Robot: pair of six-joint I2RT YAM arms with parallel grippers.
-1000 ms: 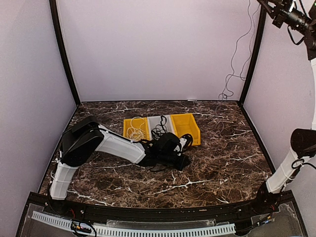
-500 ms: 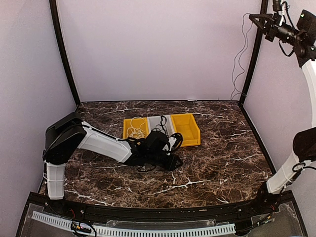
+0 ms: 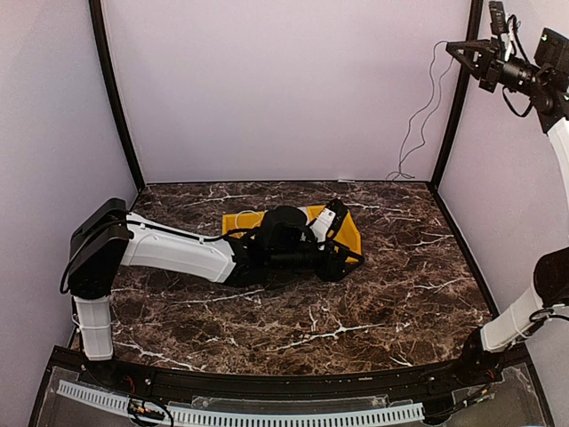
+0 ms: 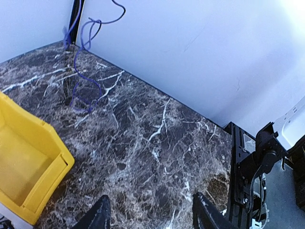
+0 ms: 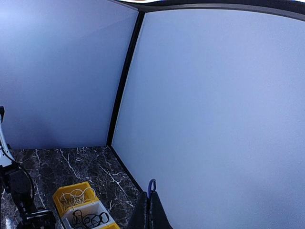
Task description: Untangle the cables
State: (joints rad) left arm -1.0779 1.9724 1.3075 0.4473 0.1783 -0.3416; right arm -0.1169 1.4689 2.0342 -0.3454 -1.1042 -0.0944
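Note:
My right gripper point(image 3: 452, 46) is raised high at the back right, shut on a thin dark cable point(image 3: 399, 169) that hangs down to the table's back right corner. In the right wrist view a small loop of that cable point(image 5: 151, 186) sticks up between the shut fingertips point(image 5: 150, 202). A white cable point(image 5: 76, 196) lies in a yellow bin and a black cable point(image 5: 90, 220) in the grey bin beside it. My left gripper point(image 3: 345, 252) reaches over the bins. It stands open point(image 4: 152, 215) with only table between its fingers. The hanging cable point(image 4: 77, 67) shows far ahead of it.
Three bins stand in a row at mid-table: yellow point(image 3: 233, 221), grey, yellow point(image 3: 352, 229), and the left arm covers most of them. The right yellow bin point(image 4: 28, 162) is empty. White walls with black corner posts point(image 3: 455, 116) enclose the dark marble table.
My left arm has risen, and its jaws have opened. My right gripper has shifted a little, still holding the hanging cable.

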